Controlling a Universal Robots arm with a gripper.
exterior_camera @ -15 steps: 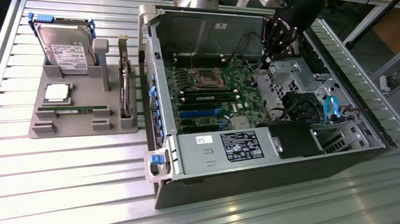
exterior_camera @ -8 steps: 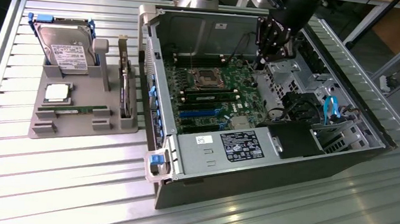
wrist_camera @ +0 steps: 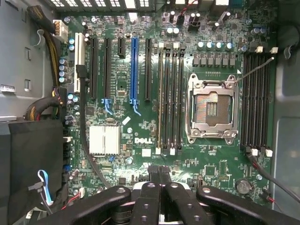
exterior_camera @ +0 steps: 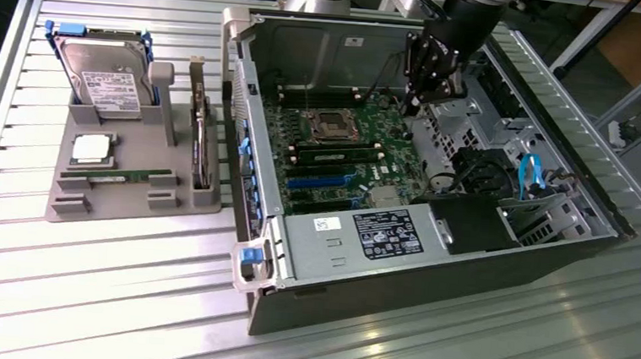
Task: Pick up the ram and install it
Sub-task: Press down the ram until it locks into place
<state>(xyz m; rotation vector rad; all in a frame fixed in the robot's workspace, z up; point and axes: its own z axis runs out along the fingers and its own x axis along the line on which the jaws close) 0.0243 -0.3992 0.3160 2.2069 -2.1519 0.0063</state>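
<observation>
Hovering clenched, empty gripper (exterior_camera: 431,92) inside computer case (exterior_camera: 428,263); ram (exterior_camera: 117,175) on gray tray (exterior_camera: 104,211) beside hard drive (exterior_camera: 107,84).

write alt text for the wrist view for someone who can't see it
Looking straight down into an open computer, a green motherboard has an empty silver processor socket flanked by rows of long black memory slots. The robot's black pincer is shut above the board's edge, with nothing visible in it. Black cables run along one side.
</observation>
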